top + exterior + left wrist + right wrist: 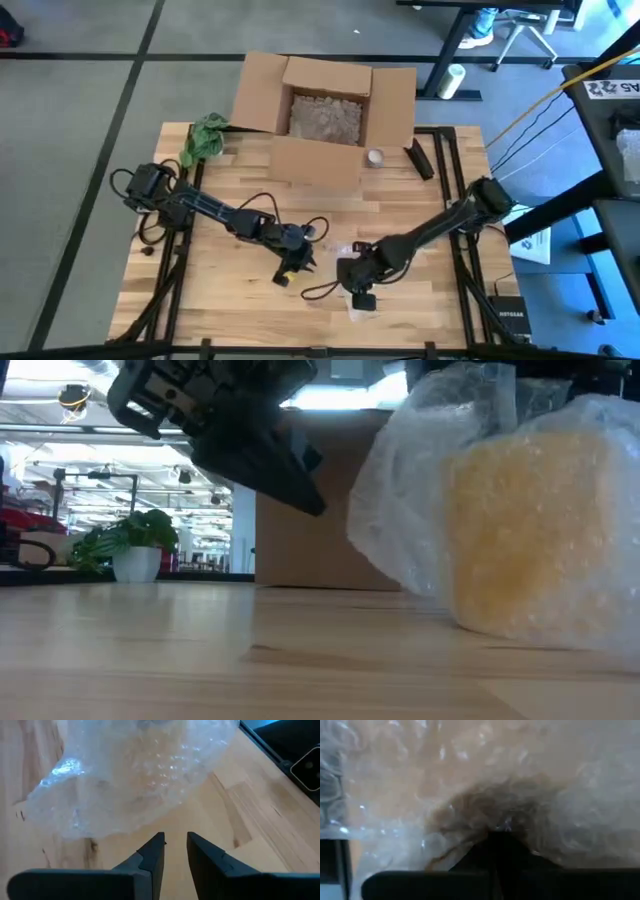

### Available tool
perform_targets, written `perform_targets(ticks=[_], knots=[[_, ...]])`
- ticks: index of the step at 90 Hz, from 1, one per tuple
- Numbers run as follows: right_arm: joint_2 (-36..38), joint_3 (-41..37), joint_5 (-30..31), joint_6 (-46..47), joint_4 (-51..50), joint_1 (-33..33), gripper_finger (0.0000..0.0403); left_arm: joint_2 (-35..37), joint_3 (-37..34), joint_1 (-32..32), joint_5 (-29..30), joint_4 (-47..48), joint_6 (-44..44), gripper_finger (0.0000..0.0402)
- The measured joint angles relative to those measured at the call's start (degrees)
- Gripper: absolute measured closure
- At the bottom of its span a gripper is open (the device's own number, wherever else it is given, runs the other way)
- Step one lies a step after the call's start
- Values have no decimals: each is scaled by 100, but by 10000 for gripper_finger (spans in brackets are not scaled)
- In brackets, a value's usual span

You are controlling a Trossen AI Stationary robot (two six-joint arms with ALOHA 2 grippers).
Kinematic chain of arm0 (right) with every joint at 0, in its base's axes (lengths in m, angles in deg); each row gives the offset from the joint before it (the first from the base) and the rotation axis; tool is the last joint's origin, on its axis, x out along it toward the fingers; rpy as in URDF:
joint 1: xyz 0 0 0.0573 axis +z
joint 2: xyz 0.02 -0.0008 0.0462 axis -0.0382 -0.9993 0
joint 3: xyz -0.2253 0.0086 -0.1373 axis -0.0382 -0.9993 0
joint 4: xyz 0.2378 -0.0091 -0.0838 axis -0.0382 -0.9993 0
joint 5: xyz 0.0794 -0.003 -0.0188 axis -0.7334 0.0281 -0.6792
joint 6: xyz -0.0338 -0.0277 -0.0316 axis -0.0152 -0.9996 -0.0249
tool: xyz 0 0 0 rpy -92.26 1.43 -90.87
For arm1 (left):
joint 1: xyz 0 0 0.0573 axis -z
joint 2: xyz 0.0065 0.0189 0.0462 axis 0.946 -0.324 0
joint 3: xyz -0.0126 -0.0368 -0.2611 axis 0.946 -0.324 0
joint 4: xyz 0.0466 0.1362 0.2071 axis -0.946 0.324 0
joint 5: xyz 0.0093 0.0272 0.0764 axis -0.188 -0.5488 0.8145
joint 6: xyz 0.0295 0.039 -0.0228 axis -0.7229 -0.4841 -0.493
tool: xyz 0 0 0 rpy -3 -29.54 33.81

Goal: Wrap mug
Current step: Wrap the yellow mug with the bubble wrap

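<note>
Behind arms: box (325,110) holds filler, apparently | left hand (175,845) narrow | right hand (495,837) pinching bubble wrap (520,510)

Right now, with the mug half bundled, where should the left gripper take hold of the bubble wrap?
Probably the loose edge of the bubble wrap standing up off the table just ahead of the left gripper, approached low from that side. The right gripper already pinches the wrap against the yellow mug.

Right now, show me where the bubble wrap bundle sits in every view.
High view: bubble wrap bundle near the front edge, at the right gripper.
Low view: right half, yellowish inside.
Left wrist view: upper part, beyond the fingers.
Right wrist view: fills the picture.
Shared landmark: cardboard box, also in the low view.
</note>
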Motion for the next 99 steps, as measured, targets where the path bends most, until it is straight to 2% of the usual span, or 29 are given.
perform_targets(ticks=[12, 27, 65, 80, 99], knots=[[3, 51, 8, 0, -108, -23, 403, 2, 2, 15, -29, -2, 6, 336], [157, 326, 404, -16, -490, 72, 403, 0, 0, 14, -37, 48, 44, 336], [472, 1243, 1208, 2, -2089, 119, 403, 0, 0, 20, -37, 70, 83, 336], [472, 1533, 1405, 51, -2280, 260, 403, 0, 0, 42, -35, 75, 86, 336], [480, 1558, 1301, 54, -1864, 502, 403, 0, 0, 47, -35, 53, 84, 336]])
